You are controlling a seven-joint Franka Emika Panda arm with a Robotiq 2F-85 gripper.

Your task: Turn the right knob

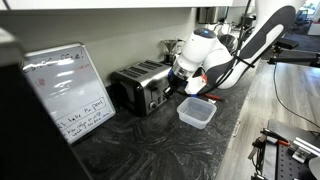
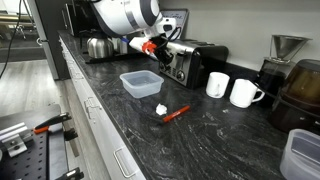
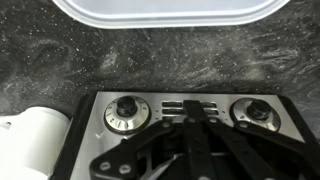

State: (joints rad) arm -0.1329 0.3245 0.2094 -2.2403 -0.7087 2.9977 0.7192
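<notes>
A silver toaster (image 1: pixel 140 85) stands on the dark counter and shows in both exterior views (image 2: pixel 192 62). In the wrist view its front panel (image 3: pixel 190 130) has two round knobs: one on the picture's left (image 3: pixel 125 112), one on the picture's right (image 3: pixel 255 113). My gripper (image 3: pixel 190 118) is shut and empty. Its fingertips sit together over the slotted middle of the panel, between the two knobs and touching neither. In the exterior views the gripper (image 1: pixel 185 82) (image 2: pixel 160 50) is right at the toaster's front face.
A clear plastic container (image 1: pixel 196 112) (image 2: pixel 140 83) (image 3: pixel 160 12) lies on the counter in front of the toaster. Two white mugs (image 2: pixel 231 90), a red marker (image 2: pixel 175 114), a kettle (image 2: pixel 97 47), a coffee maker (image 2: pixel 278 60) and a whiteboard (image 1: pixel 68 88) are nearby.
</notes>
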